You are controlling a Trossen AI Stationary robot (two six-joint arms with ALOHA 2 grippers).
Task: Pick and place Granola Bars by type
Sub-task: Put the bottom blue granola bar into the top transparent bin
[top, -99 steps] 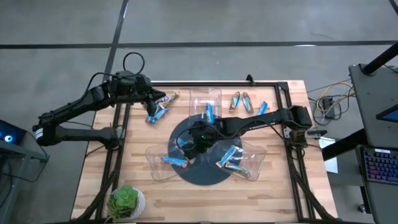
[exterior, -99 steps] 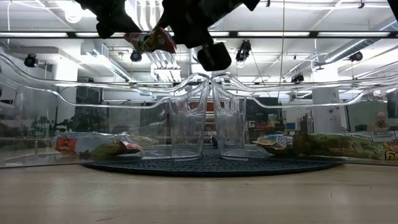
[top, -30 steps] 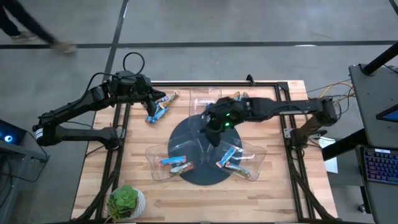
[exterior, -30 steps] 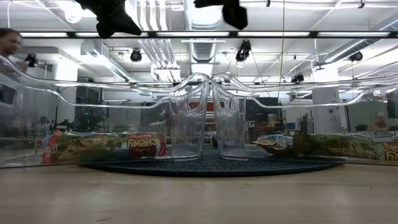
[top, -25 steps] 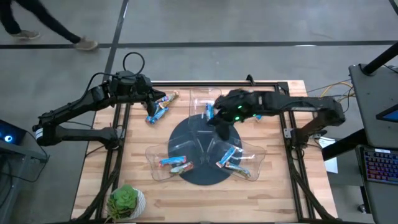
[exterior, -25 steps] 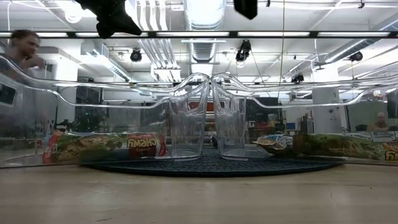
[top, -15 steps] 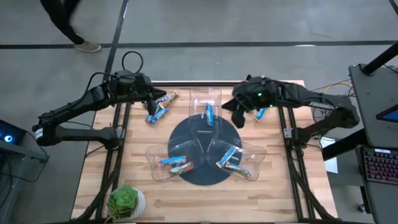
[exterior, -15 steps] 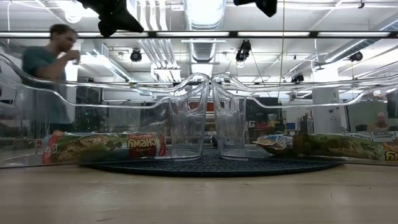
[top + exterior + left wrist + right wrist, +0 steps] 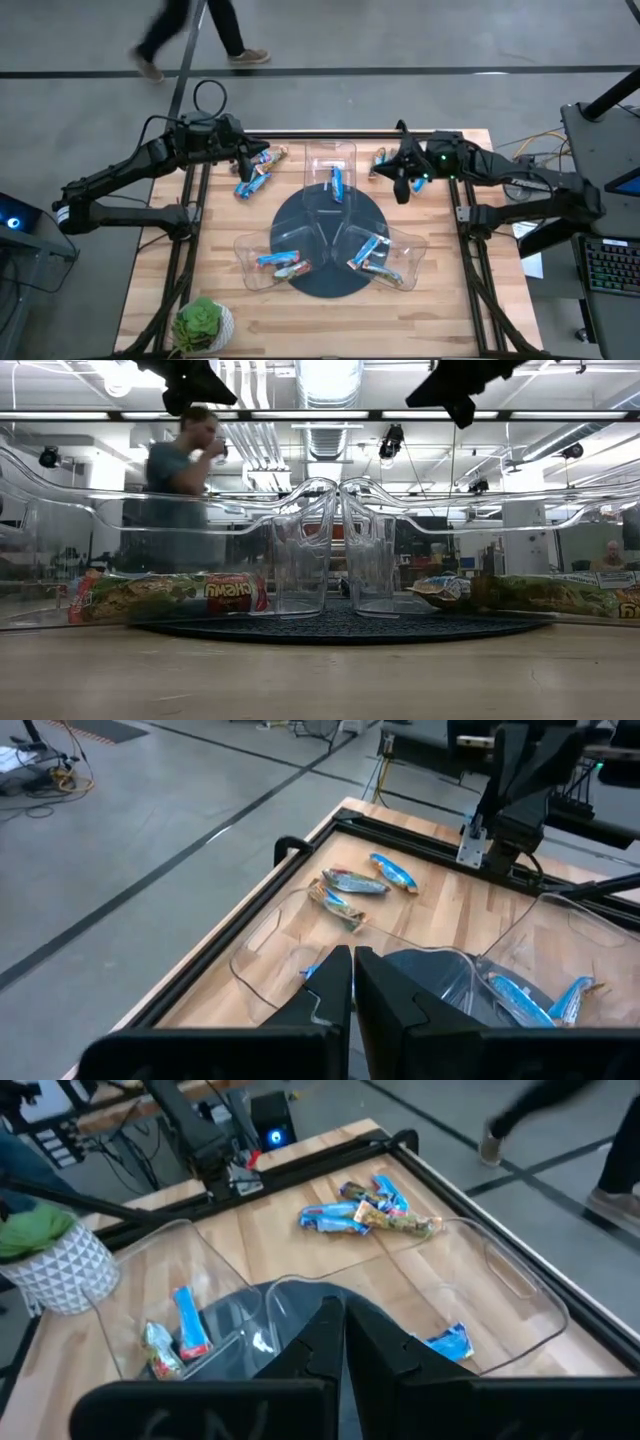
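A wooden table (image 9: 440,290) carries clear trays (image 9: 330,168) on a dark disc (image 9: 300,210); the right gripper (image 9: 401,188) hovers closed and empty near loose granola bars (image 9: 390,163); the left gripper (image 9: 243,160), closed, hangs above another cluster.

A light wooden table (image 9: 200,250) edged by a black frame carries a dark round mat (image 9: 330,285) at its middle, with three clear plastic trays (image 9: 255,270) fanned out on it. Loose Granola Bars (image 9: 255,180) lie on the bare wood at both far corners (a small heap at each). A potted plant (image 9: 203,325) stands at the near left corner.
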